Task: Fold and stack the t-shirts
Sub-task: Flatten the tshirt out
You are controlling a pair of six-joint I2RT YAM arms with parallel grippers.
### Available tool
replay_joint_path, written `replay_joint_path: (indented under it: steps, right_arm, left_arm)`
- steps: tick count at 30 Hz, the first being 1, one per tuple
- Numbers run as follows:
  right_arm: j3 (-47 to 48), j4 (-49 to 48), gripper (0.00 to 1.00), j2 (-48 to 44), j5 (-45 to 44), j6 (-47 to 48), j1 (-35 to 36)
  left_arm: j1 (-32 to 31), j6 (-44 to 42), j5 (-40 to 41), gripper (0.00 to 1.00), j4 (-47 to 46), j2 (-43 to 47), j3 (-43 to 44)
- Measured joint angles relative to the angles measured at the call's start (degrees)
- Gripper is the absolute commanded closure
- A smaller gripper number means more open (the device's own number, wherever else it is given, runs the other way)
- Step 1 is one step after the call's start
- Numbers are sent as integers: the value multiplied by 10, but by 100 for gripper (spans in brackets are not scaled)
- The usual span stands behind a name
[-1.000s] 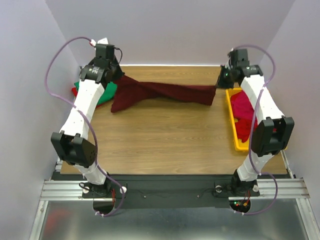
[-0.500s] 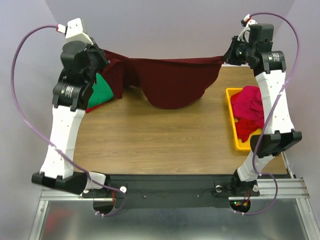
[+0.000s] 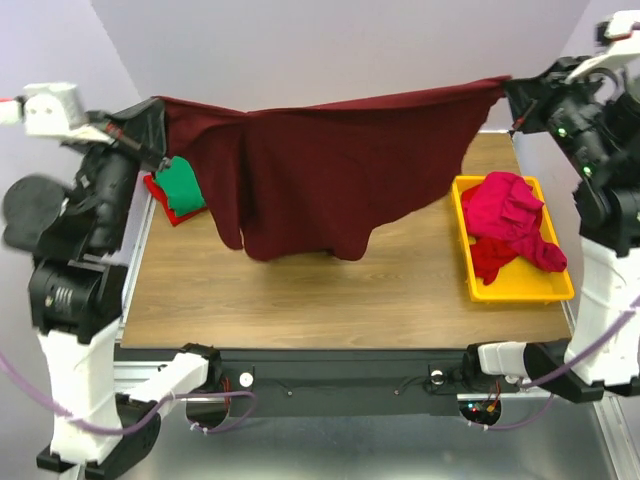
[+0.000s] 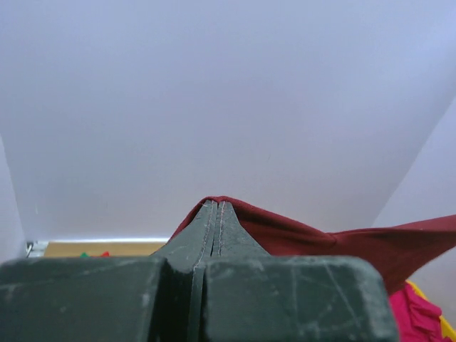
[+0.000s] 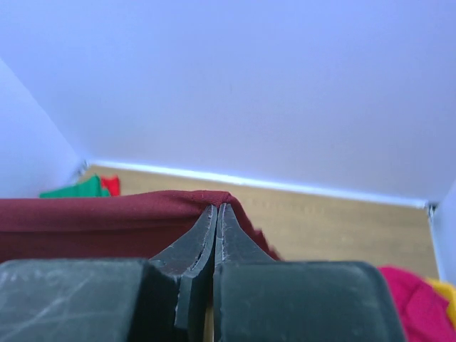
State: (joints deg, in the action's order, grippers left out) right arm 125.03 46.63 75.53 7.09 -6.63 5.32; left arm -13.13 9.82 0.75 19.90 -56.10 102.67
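The dark maroon t-shirt [image 3: 330, 170] hangs spread in the air above the table, stretched between both arms. My left gripper [image 3: 160, 108] is shut on its left upper corner, and my right gripper [image 3: 508, 90] is shut on its right upper corner. In the left wrist view the jaws [image 4: 216, 204] pinch maroon cloth [image 4: 306, 239]. In the right wrist view the jaws [image 5: 216, 207] pinch maroon cloth [image 5: 92, 217]. Folded green [image 3: 182, 184] and red [image 3: 158, 190] t-shirts lie at the table's far left. A bright pink t-shirt [image 3: 505, 208] and a red one [image 3: 505, 256] lie crumpled in the tray.
The yellow plastic tray [image 3: 518, 292] stands along the table's right side. The wooden table [image 3: 300, 295] shows below the hanging shirt. Lilac walls close in the back and both sides.
Both arms have risen and spread apart, lifting the maroon shirt off the table until it hangs spread wide. Both grippers have stayed shut on it.
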Motion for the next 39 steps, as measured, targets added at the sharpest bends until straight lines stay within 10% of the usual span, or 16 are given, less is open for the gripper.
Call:
replay_joint_path:
  steps: [10, 26, 39]
  right_arm:
    - [-6, -66, 100, -14, -29, -17, 0]
    - [-67, -57, 100, 235, -102, -37, 0]
    - [-30, -70, 100, 187, -71, -37, 0]
  left_arm:
    - [0, -9, -52, 100, -21, -12, 68]
    - [0, -64, -125, 100, 103, -461, 217]
    - [-45, -114, -76, 100, 84, -357, 265]
